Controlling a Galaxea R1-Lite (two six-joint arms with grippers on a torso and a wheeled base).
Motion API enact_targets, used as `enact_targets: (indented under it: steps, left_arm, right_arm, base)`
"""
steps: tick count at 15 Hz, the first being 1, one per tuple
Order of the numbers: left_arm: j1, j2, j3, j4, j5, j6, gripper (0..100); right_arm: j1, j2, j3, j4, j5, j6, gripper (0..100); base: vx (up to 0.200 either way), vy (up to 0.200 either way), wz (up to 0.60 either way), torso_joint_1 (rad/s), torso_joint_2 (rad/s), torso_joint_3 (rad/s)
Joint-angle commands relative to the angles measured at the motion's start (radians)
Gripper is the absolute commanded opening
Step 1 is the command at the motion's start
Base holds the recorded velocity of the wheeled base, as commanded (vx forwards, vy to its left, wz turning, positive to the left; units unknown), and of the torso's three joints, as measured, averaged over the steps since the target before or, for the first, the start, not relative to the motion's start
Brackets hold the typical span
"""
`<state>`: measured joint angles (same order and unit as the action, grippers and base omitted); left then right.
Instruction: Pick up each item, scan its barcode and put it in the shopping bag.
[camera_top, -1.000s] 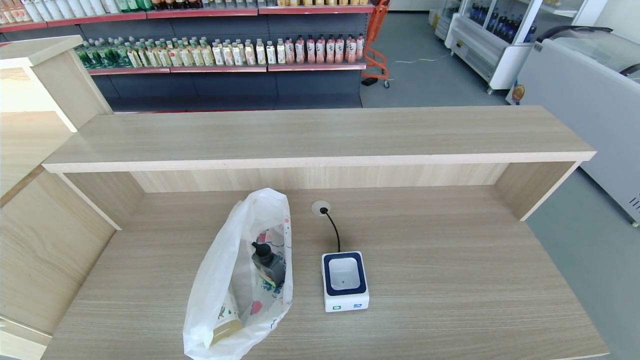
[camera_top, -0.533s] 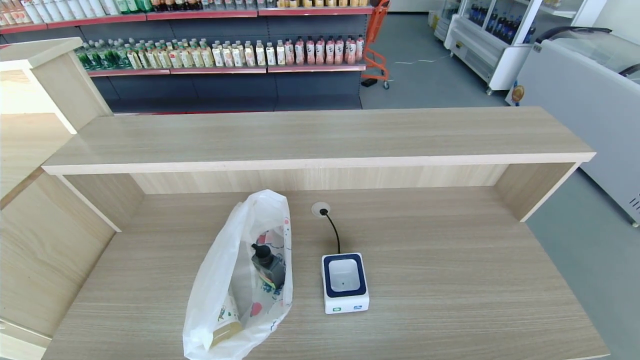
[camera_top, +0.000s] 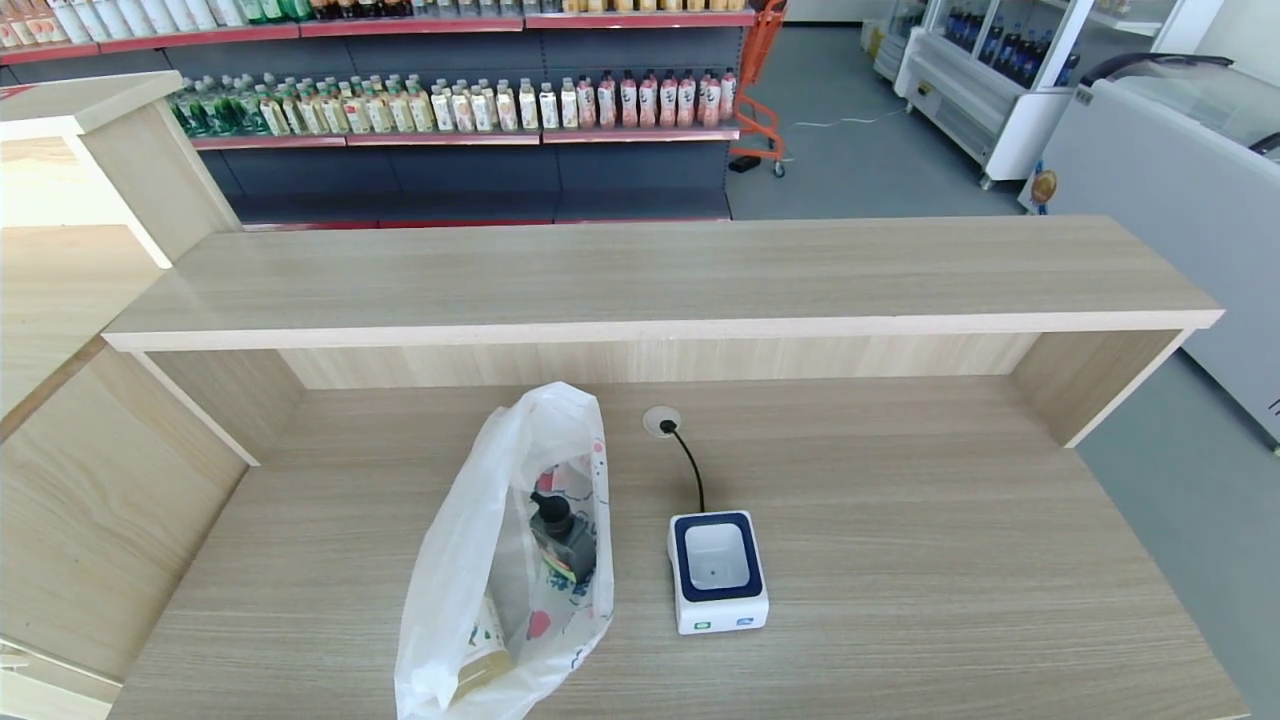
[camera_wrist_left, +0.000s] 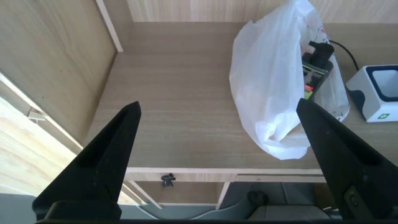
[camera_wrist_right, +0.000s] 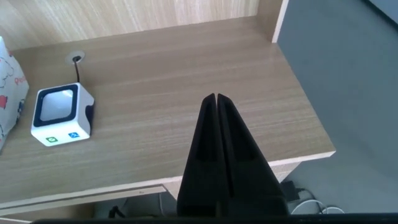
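- The left pincer (camera_wrist_left: 217, 104) has its fingers spread wide and holds nothing. It hangs over the near edge of the tabletop (camera_wrist_left: 180, 99), short of the shopping bag (camera_wrist_left: 273, 81).
- The right pincer (camera_wrist_right: 214, 99) has its fingers pressed together, empty, well back from the scanner (camera_wrist_right: 59, 115) (parked, in my judgement).
- The shopping bag is slumped just left of the scanner with its mouth gaping. A dark bottle (camera_top: 560, 530) and a pale one rest inside, so bagging looks finished.

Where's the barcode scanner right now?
In the head view, the scanner sits on the counter just right of the shopping bag, its black cable running back to the desk grommet.
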<state>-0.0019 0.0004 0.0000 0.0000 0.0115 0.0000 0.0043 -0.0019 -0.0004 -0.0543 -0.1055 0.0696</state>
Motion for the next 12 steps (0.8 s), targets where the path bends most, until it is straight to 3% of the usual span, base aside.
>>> enact_targets:
  steps: [1,12]
  left_arm:
    - [0.0,0.0,0.0,0.0,0.001,0.0,100]
    - [0.0,0.0,0.0,0.0,0.001,0.0,100]
  right_arm:
    - [0.0,0.002,0.0,0.017,0.0,0.029,0]
    - [0.0,0.002,0.0,0.024,0.001,0.022,0]
  base:
    - [0.0,0.0,0.0,0.0,0.0,0.0]
    - [0.0,0.0,0.0,0.0,0.0,0.0]
